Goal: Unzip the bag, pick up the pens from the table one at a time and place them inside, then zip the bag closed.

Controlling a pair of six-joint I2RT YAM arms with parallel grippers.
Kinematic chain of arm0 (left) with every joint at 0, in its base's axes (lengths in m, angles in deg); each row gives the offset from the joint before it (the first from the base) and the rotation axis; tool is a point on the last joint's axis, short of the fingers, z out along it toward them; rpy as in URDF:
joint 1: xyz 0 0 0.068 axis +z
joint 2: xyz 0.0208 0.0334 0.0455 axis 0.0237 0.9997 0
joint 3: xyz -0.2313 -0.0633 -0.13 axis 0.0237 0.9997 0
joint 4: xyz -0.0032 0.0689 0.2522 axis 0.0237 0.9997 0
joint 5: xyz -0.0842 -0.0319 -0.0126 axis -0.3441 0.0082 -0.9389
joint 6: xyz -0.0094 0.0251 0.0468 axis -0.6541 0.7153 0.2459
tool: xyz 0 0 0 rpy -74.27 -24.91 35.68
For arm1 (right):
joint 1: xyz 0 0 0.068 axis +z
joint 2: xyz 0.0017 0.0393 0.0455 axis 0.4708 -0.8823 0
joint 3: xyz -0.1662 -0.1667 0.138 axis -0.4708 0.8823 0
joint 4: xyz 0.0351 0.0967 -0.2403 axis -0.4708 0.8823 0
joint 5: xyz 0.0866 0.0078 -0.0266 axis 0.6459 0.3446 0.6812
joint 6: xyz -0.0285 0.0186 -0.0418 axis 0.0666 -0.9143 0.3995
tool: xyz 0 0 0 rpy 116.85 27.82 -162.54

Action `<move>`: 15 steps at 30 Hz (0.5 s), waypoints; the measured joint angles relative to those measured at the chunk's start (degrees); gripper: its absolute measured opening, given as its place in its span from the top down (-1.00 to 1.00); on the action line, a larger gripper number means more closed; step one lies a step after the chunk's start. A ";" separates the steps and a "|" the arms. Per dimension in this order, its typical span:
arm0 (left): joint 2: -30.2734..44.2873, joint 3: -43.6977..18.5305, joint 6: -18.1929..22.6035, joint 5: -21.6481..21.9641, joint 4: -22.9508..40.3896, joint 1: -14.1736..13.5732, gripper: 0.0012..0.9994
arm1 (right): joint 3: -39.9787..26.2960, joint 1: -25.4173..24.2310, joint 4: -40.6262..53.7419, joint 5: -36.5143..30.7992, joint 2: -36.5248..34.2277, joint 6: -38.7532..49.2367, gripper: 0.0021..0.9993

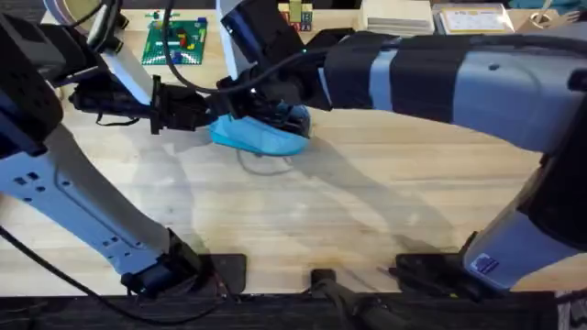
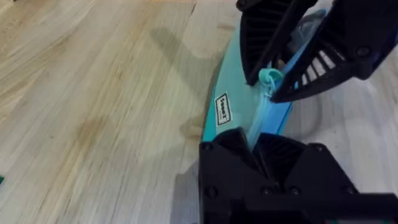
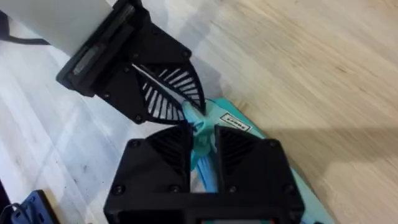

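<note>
The light blue bag lies on the wooden table at centre left. My left gripper reaches in from the left and is shut on the bag's end, with the fabric pinched between its fingers. From the right, my right gripper is shut on the teal zipper pull, which sits between its pads. The zip track between the two grippers looks closed. A white label shows on the bag's side. The pens are out of view.
A green baseplate with small bricks lies at the back left. Flat boxes and wooden blocks line the back edge. The right arm's long forearm crosses above the table's right half.
</note>
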State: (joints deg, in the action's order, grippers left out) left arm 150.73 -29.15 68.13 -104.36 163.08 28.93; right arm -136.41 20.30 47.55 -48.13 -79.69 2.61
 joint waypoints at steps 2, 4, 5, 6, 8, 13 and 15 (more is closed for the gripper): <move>0.00 0.00 0.01 -0.02 -0.01 0.00 0.92 | 0.00 0.00 -0.46 -0.02 0.00 0.00 0.62; 0.00 0.00 0.02 -0.02 -0.02 0.07 0.92 | 0.00 0.00 -0.79 -0.02 0.00 0.00 0.69; 0.00 0.00 0.02 -0.02 -0.02 0.11 0.92 | 0.00 0.00 -0.81 -0.02 0.00 0.00 0.73; 0.00 0.00 0.01 -0.02 -0.01 0.11 0.92 | 0.00 0.00 -0.81 -0.01 0.00 0.02 0.81; 0.00 0.00 0.02 -0.02 -0.07 0.11 0.92 | 0.00 -0.01 -0.81 0.00 0.00 0.00 0.92; 0.00 0.00 0.02 -0.02 -0.09 0.11 0.92 | 0.00 0.00 -0.81 0.02 0.00 0.00 0.93; 0.00 0.00 0.01 -0.02 -0.08 0.11 0.92 | 0.00 0.00 -0.81 0.02 0.00 0.00 0.94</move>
State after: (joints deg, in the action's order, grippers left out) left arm 150.73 -29.15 68.15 -104.38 163.00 29.04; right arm -136.41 20.30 46.74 -48.11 -79.69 2.61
